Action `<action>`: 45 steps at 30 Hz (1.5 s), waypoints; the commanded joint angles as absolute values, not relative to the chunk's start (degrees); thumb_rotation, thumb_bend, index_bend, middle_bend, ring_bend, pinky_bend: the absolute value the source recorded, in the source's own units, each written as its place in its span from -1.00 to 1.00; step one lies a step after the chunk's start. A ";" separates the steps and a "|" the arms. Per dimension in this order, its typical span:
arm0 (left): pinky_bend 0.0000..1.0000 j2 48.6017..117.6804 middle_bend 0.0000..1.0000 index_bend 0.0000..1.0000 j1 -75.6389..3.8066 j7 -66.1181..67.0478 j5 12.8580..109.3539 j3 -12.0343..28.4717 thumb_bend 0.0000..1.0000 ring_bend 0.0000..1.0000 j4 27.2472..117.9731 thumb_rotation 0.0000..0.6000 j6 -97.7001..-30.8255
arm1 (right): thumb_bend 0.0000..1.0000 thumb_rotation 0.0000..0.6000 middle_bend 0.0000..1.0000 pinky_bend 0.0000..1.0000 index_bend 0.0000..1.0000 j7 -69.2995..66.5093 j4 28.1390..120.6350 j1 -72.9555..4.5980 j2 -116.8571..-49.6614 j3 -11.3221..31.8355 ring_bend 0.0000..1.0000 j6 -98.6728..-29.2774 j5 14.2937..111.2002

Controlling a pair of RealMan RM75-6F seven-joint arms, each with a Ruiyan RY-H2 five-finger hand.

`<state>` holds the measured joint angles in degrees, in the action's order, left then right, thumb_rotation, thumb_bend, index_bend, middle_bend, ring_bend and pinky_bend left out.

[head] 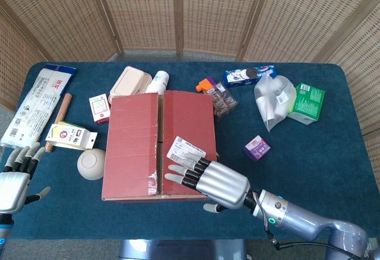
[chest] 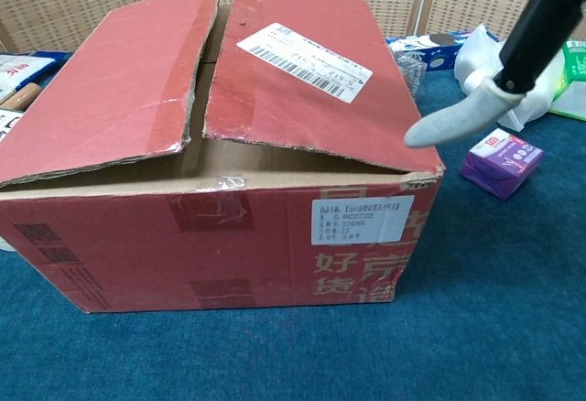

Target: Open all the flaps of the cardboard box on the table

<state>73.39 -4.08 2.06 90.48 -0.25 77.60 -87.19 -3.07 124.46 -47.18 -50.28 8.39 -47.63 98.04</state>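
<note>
Nothing opened yet: both top flaps of the cardboard box (head: 159,144) lie nearly closed. My right hand (head: 214,183) hovers spread, empty; left hand (head: 15,180) idle, released.

Silver right hand (head: 217,183) — black fingers, grey tips — green-lit wrist.

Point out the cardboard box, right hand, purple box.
cardboard box (head: 133,147): head view, left top flap.
right hand (head: 217,184): head view, back of the hand.
purple box (head: 257,148): head view, top face.
</note>
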 commanded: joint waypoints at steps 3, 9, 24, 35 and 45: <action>-1.00 73.50 -1.00 -0.87 -4.17 2.16 90.41 -0.33 -0.81 -1.00 77.50 1.00 -86.90 | -0.57 1.00 -1.00 -1.00 -1.00 -0.73 123.44 -44.85 -54.68 7.05 -1.00 -51.56 99.27; -1.00 73.63 -1.00 -0.86 -4.24 2.13 90.56 -0.48 -0.81 -1.00 77.39 1.00 -86.82 | -0.57 1.00 -1.00 -1.00 -1.00 0.52 119.82 -44.36 -59.23 6.77 -1.00 -53.15 98.87; -1.00 73.94 -1.00 -0.86 -4.43 2.46 90.38 -0.51 -0.81 -1.00 77.33 1.00 -86.46 | -0.57 1.00 -1.00 -1.00 -1.00 3.73 116.78 -42.91 -66.89 5.32 -1.00 -57.51 101.14; -1.00 73.88 -1.00 -0.86 -4.34 2.21 90.33 -0.52 -0.81 -1.00 77.38 1.00 -86.70 | -0.57 1.00 -1.00 -1.00 -1.00 8.68 112.84 -42.32 -73.93 5.80 -1.00 -59.46 100.02; -1.00 73.94 -1.00 -0.86 -4.43 2.14 90.05 -0.50 -0.81 -1.00 77.38 1.00 -86.35 | -0.41 1.00 -1.00 -1.00 -1.00 12.43 108.96 -41.73 -80.03 6.25 -1.00 -62.09 99.89</action>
<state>73.93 -4.43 2.13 90.05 -0.50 77.38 -86.34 11.91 109.40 -41.86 -79.47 6.14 -61.68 99.89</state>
